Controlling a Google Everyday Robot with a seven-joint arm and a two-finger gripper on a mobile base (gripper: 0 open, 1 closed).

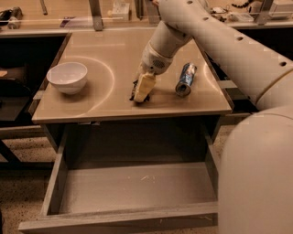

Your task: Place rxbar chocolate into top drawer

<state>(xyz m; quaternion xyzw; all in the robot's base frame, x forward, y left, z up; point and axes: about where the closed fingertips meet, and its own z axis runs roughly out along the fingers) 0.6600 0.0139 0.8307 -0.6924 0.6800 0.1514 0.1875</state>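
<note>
The rxbar chocolate [133,87] is held in my gripper just over the tan table top, near its middle front. Only slivers of its black wrapper show, beside and under my gripper. My gripper [143,88] points down and holds the bar just clear of the table, and its pale body hides most of the bar. The top drawer [132,187] is pulled out wide below the table's front edge. Its pale grey bottom is bare and its front panel [119,222] is nearest the camera.
A white bowl [67,77] stands on the left of the table. A blue-and-white can [185,78] lies on its side just right of the gripper. My arm [219,45] crosses the right side of the table. A cluttered counter [119,9] runs behind.
</note>
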